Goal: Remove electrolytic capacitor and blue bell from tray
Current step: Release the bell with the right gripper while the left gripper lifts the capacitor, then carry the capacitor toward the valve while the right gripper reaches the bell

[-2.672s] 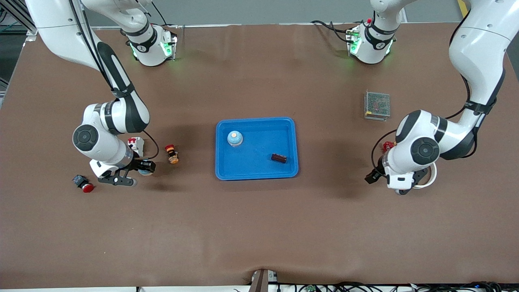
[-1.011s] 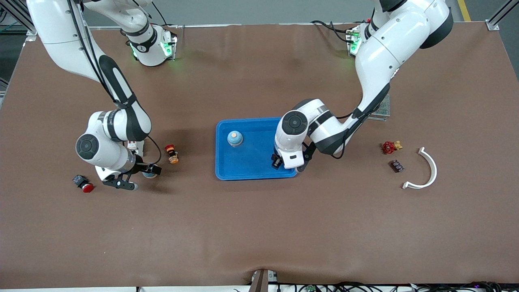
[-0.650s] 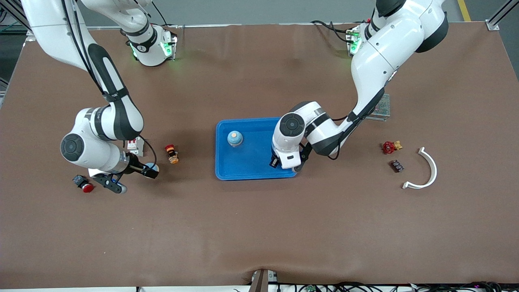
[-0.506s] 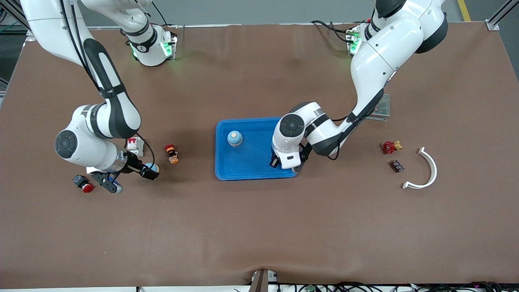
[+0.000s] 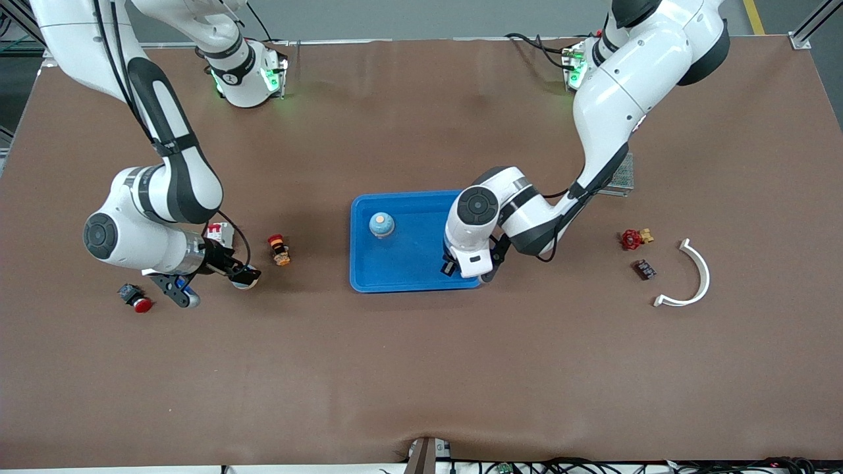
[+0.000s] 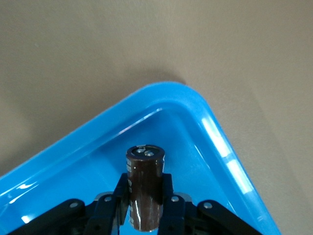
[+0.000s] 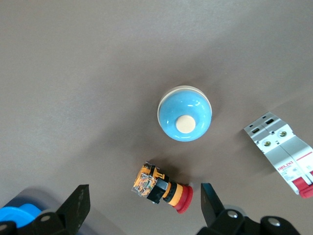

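Note:
My left gripper [image 5: 452, 266] [image 6: 145, 201] is down in the blue tray [image 5: 408, 260] [image 6: 220, 142], at the corner nearest the front camera toward the left arm's end, shut on a dark brown capacitor [image 6: 145, 181]. The hand hides the capacitor in the front view. A blue bell [image 5: 382, 224] stands in the tray. A second blue bell [image 5: 246, 277] [image 7: 185, 119] with a cream button sits on the table toward the right arm's end. My right gripper [image 5: 209, 282] [image 7: 144, 210] hangs open beside this bell, holding nothing.
An orange-and-red push button [image 5: 280, 250] [image 7: 164, 188], a white breaker [image 5: 220, 234] [image 7: 283, 156] and a red-capped black button [image 5: 135, 297] lie around the right gripper. Toward the left arm's end lie a mesh box [image 5: 620, 174], a red valve [image 5: 631, 239], a small dark part [image 5: 644, 269] and a white curved piece [image 5: 699, 280].
The left gripper has closed on the capacitor in the tray's corner. The right hand has risen and tilted, uncovering the bell on the table.

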{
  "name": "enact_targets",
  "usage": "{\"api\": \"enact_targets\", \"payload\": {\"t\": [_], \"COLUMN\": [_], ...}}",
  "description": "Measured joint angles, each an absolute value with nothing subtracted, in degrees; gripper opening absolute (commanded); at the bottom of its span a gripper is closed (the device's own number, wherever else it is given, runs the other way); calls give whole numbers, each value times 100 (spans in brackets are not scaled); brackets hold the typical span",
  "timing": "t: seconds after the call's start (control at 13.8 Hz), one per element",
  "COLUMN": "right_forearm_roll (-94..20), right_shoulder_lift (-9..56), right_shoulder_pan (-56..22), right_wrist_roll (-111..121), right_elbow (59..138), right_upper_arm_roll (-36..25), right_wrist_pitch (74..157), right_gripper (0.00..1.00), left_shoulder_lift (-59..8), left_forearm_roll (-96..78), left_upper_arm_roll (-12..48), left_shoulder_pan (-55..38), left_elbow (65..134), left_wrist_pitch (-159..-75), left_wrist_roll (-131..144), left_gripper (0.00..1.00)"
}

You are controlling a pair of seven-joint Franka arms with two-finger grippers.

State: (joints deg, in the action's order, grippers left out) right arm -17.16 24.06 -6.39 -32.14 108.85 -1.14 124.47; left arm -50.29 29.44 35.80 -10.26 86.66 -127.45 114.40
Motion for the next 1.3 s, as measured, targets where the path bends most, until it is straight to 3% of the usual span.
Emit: {"api": "enact_targets", "payload": {"t": [0.29, 0.79, 1.3], "right_forearm_roll": [-1717, -1728, -1636], "right_shoulder_lift": [2396, 1984, 1992], "right_shoulder_pan": [-417, -894, -2035], "right_wrist_roll": [-3234, -5741, -8164], "right_elbow": [10884, 10879, 11096], "right_upper_arm_roll": [-137, -39, -13], "right_wrist_pitch": [12278, 12355, 12807], "right_gripper": [100, 100, 100], "left_shoulder_lift": [-4672, -4324, -3830], "left_forearm_roll": [2944, 2961, 2963], "left_upper_arm_roll": [4207, 6302, 6508], "left_shoulder_pan": [-437, 2469, 3623], "left_elbow": [8718, 9888, 10889], "left_wrist_pitch": [-11949, -11152, -10797], "left_wrist_roll": [11201, 9902, 8831], "left_gripper": [0, 0, 0]}}
